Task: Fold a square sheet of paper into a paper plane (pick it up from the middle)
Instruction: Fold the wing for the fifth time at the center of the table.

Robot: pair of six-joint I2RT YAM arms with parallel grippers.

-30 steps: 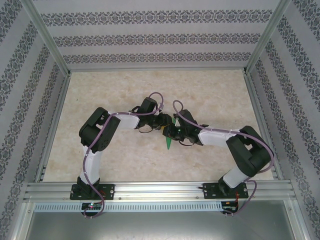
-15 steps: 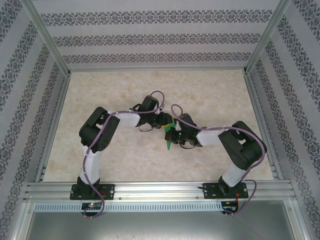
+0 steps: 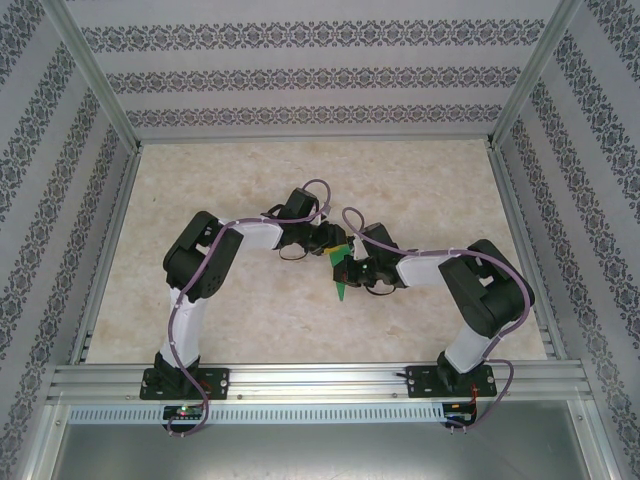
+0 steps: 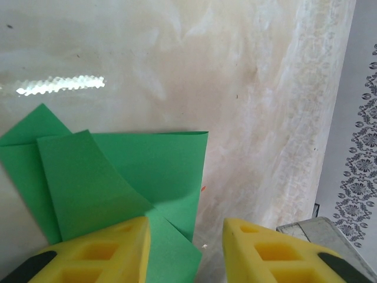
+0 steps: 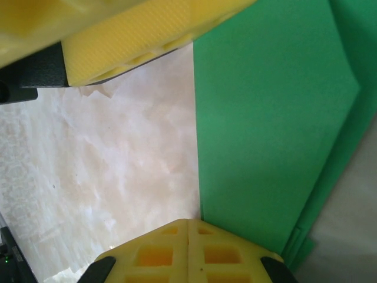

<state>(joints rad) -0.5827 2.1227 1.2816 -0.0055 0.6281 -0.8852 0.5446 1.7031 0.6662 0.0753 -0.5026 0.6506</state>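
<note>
Right end effector (image 5: 188, 227) fully closed, holding nothing, tip at edge of thin bright green, partly folded paper sheet (image 5: 265, 118) mid pale marbled tabletop (image 5: 118, 165). Left end effector (image 4: 185, 227) part open over curled flap, clamping nothing. Step, likely: creasing a fold. Next: press flap flat without shifting layers.
</note>
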